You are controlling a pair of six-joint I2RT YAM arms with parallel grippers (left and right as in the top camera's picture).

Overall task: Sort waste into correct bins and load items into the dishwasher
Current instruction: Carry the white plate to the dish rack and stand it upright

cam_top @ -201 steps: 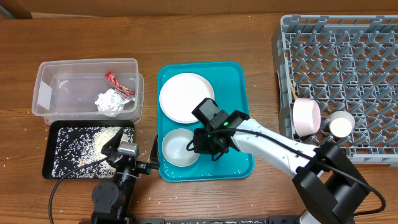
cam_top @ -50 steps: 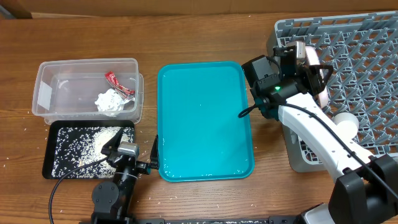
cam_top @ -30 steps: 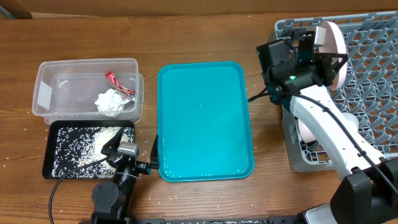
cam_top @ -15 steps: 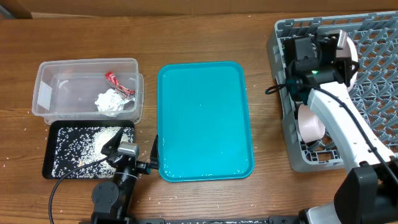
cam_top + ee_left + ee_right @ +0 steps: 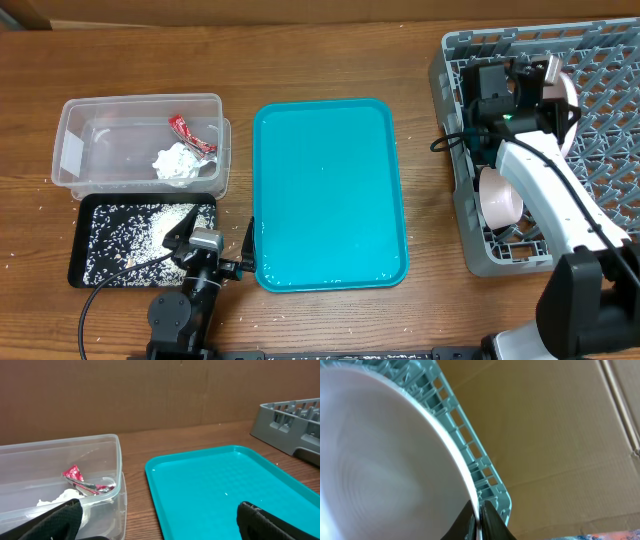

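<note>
My right gripper (image 5: 548, 84) is shut on the rim of a white plate (image 5: 568, 92), held on edge over the left part of the grey dish rack (image 5: 600, 60). In the right wrist view the fingers (image 5: 479, 516) pinch the plate's rim (image 5: 380, 455), with the rack's lattice (image 5: 470, 440) behind it. A white bowl (image 5: 497, 196) stands on edge in the rack below my arm. The clear tub (image 5: 90, 125) holds the red wrapper (image 5: 190, 133) and the tissue wad (image 5: 177, 162). Rice grains lie in the black tray (image 5: 95, 262). My left gripper (image 5: 160, 527) is open and empty, low by the tub.
The teal serving tray (image 5: 325, 195) lies bare between the bins and the rack; it also shows in the left wrist view (image 5: 225, 485). A few loose rice grains lie on the wood near the black tray. The left arm base (image 5: 185, 310) sits at the front edge.
My right arm carried the plate rightward from the teal tray to over the rack and turned it more on edge. The left arm has not moved.
</note>
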